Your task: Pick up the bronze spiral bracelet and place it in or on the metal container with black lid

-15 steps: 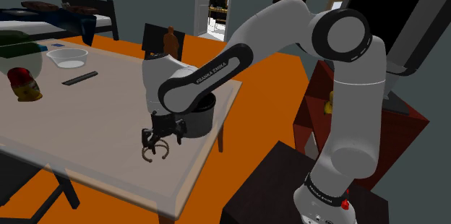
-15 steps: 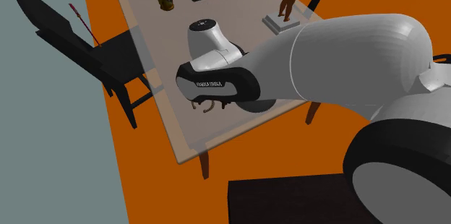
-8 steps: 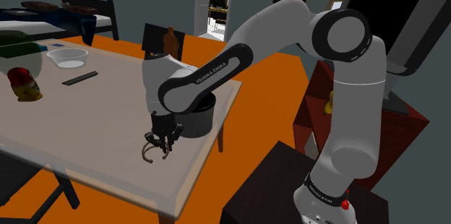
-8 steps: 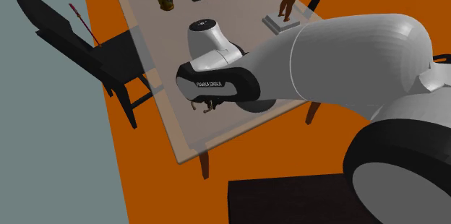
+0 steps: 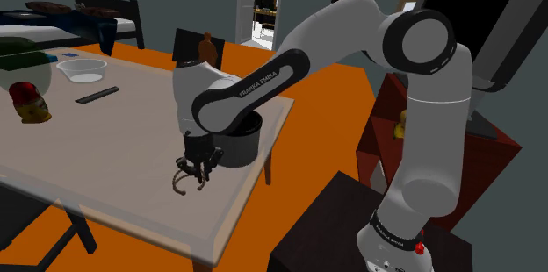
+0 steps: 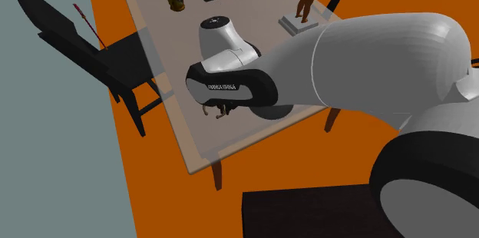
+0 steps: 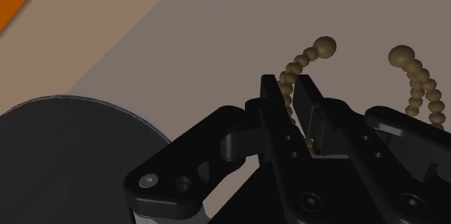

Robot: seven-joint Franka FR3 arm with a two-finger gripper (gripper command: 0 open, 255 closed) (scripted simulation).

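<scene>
Bracelet pinched btwn tool fingers, container just beside

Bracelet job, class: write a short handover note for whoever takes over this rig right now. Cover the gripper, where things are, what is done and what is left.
The gripper is shut on the beaded bronze bracelet, low over the table.
The dark container stands on the table right beside the gripper.
Done: bracelet gripped.
Left: lift it, carry it to the container, set it in or on it, release.
</scene>
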